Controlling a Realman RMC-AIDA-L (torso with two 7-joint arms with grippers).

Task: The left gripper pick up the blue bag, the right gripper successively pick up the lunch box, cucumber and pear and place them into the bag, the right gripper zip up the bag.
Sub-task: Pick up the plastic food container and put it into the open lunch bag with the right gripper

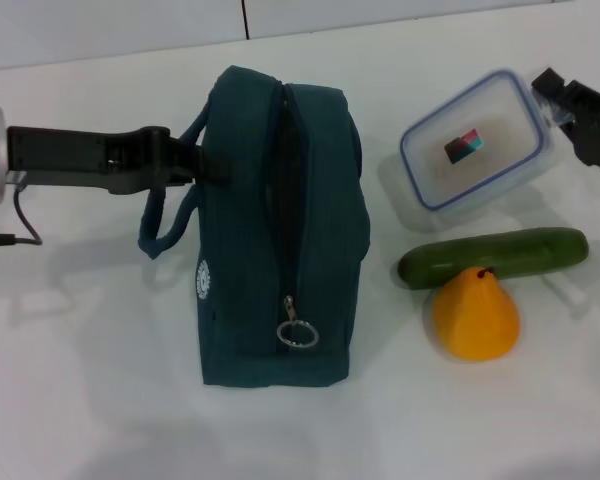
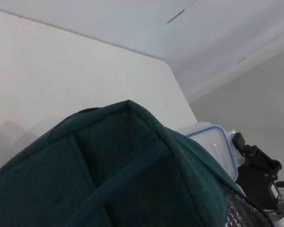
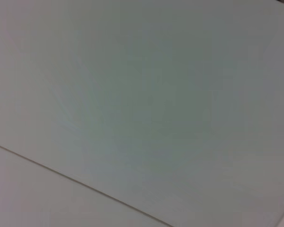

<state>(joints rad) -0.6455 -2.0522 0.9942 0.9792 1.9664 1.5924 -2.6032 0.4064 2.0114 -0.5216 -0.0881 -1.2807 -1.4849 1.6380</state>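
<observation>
The blue bag point(image 1: 280, 230) stands upright mid-table, its top zipper parted into a dark slit and the ring pull point(image 1: 297, 333) at the near end. My left gripper point(image 1: 212, 165) reaches in from the left and is shut on the blue bag's upper side by the loop handle point(image 1: 160, 225). The lower part of the left wrist view is filled by the blue bag's fabric point(image 2: 113, 175), with silver lining point(image 2: 241, 213) showing. My right gripper point(image 1: 568, 105) holds the right edge of the lunch box point(image 1: 472, 140). Cucumber point(image 1: 492, 256) and pear point(image 1: 475, 315) lie in front of the lunch box.
Everything but the lunch box rests on a white table point(image 1: 90, 380). The pear touches the cucumber's near side. A thin black cable point(image 1: 20, 225) trails from the left arm. The right wrist view shows only a plain white surface point(image 3: 142, 113).
</observation>
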